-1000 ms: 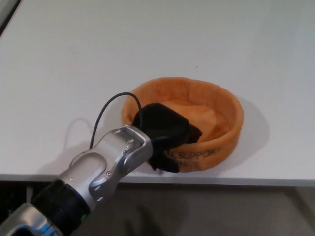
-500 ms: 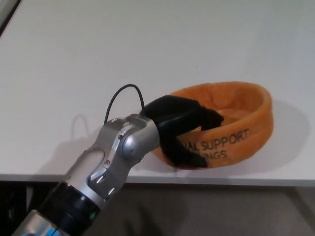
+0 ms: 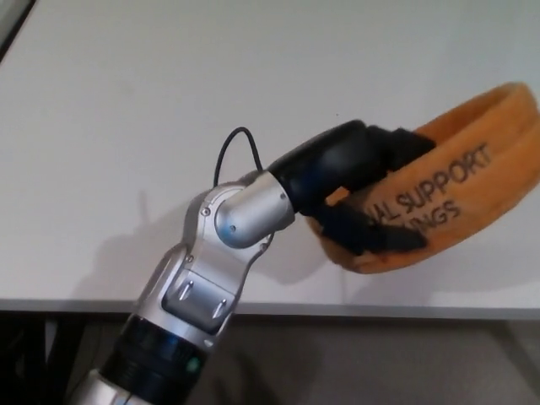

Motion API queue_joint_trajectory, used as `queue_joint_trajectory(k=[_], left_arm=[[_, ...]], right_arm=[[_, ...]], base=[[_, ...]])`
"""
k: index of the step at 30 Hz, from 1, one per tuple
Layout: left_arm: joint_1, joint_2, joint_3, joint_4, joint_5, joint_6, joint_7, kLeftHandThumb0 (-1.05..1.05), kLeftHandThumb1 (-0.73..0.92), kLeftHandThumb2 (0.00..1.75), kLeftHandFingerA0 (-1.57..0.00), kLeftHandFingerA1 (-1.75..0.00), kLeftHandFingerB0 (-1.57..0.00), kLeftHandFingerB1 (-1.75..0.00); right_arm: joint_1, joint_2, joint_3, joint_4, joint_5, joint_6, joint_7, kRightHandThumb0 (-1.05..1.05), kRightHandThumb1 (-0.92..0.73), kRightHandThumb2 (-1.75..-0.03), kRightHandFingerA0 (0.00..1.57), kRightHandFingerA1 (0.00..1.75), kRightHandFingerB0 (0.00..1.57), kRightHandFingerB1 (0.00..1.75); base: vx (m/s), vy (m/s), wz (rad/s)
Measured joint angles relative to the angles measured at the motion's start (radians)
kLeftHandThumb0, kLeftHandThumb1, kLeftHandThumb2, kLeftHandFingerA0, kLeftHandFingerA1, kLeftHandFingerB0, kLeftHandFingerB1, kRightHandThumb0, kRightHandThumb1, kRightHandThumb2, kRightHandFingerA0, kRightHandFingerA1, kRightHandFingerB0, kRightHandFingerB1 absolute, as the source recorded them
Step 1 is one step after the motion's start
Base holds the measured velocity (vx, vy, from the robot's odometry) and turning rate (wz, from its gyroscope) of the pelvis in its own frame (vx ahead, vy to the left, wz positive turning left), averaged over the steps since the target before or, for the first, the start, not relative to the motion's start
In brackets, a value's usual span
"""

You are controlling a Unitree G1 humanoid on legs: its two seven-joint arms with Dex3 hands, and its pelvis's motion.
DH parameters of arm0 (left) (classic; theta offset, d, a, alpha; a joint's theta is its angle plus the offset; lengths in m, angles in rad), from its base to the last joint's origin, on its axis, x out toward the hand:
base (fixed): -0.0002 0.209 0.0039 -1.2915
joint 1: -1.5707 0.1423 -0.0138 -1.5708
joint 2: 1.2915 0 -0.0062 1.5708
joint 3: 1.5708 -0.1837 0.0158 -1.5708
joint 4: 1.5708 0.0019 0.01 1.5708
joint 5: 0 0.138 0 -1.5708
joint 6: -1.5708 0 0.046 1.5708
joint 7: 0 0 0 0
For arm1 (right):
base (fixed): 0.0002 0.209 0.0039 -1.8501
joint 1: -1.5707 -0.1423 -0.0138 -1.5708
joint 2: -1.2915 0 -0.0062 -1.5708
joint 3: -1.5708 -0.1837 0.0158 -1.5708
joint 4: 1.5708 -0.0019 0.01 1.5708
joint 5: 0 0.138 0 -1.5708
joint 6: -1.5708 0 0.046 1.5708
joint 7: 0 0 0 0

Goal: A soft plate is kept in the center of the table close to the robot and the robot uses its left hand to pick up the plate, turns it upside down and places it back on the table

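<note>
Silver forearm rises from about seven o'clock at the near edge of the white table (image 3: 126, 101), ending in the left robot hand (image 3: 359, 190), whose black fingers (image 3: 371, 236) clamp the near wall of the orange soft plate (image 3: 472, 181). That plate hangs at roughly three o'clock, tipped up on edge, lettering facing the camera, apparently clear of the table. The turning step seems under way; next comes rolling the wrist until the opening faces down, then lowering and releasing. The right robot hand is out of sight
</note>
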Motion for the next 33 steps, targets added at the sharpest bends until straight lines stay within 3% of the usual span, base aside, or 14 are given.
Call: queue_joint_trajectory(k=[1,8,12,19,20,22,23,24,26,33], left_arm=[[0.0,-0.016,0.011,0.0,-0.02,0.007,-0.001,-0.45,0.58,0.59,-0.94,-1.75,-0.74,-1.75],[0.0,-0.101,0.066,-0.001,-0.121,0.04,-0.002,-0.55,0.64,0.64,-0.95,-1.75,-0.73,-1.75],[0.001,-0.104,0.097,-0.001,-0.175,0.057,-0.001,-0.51,0.7,0.62,-0.93,-1.75,-0.65,-1.75],[0.008,-0.108,0.178,0.001,-0.28,0.084,0.014,-0.48,0.69,0.62,-0.98,-1.75,-0.66,-1.75],[0.01,-0.109,0.191,0.002,-0.293,0.084,0.017,-0.35,0.63,0.68,-0.95,-1.75,-0.66,-1.75],[0.015,-0.111,0.219,0.006,-0.322,0.088,0.029,-0.36,0.68,0.67,-0.94,-1.75,-0.63,-1.75],[0.016,-0.111,0.228,0.007,-0.33,0.089,0.033,-0.34,0.71,0.62,-0.96,-1.75,-0.54,-1.75],[0.019,-0.113,0.248,0.011,-0.349,0.09,0.042,-0.46,0.56,0.92,-1.23,-1.47,-0.84,-1.26],[0.021,-0.114,0.273,0.015,-0.373,0.091,0.056,-0.46,0.55,0.92,-1.23,-1.47,-0.88,-1.28],[0.037,-0.12,0.381,0.038,-0.471,0.101,0.127,-0.44,0.56,0.93,-1.28,-1.48,-0.78,-1.21]], right_arm=[[0.0,0.0,0.001,0.0,0.0,0.0,0.0,-0.71,-0.88,-0.67,0.45,0.41,0.29,0.3],[-0.001,0.0,0.005,0.0,-0.001,0.0,0.0,-0.72,-0.88,-0.67,0.44,0.41,0.29,0.31],[-0.001,0.0,0.007,0.0,-0.001,0.0,0.0,-0.72,-0.88,-0.67,0.44,0.4,0.29,0.3],[-0.002,0.0,0.015,0.0,-0.004,0.0,0.0,-0.7,-0.89,-0.68,0.44,0.41,0.28,0.31],[-0.002,0.0,0.016,0.0,-0.004,0.0,0.0,-0.71,-0.88,-0.68,0.45,0.4,0.28,0.31],[-0.002,0.0,0.018,0.0,-0.005,0.0,0.0,-0.71,-0.89,-0.68,0.44,0.4,0.28,0.31],[-0.002,0.0,0.018,0.0,-0.005,0.0,0.0,-0.7,-0.89,-0.68,0.45,0.4,0.29,0.3],[-0.002,0.0,0.02,0.0,-0.006,0.0,0.0,-0.71,-0.89,-0.68,0.45,0.41,0.28,0.31],[-0.002,0.0,0.02,0.0,-0.006,0.0,0.0,-0.71,-0.89,-0.68,0.45,0.41,0.29,0.31],[-0.003,0.0,0.022,0.0,-0.009,0.0,0.0,-0.72,-0.89,-0.67,0.43,0.43,0.28,0.32]], base=[[0.0,0.0,0.0],[0.0,0.0,0.0],[0.0,0.0,0.0],[0.0,0.0,0.0],[0.0,0.0,0.0],[0.0,0.0,0.0],[0.0,0.0,0.0],[0.0,0.0,0.0],[0.0,0.0,0.0],[0.0,0.0,0.0]])
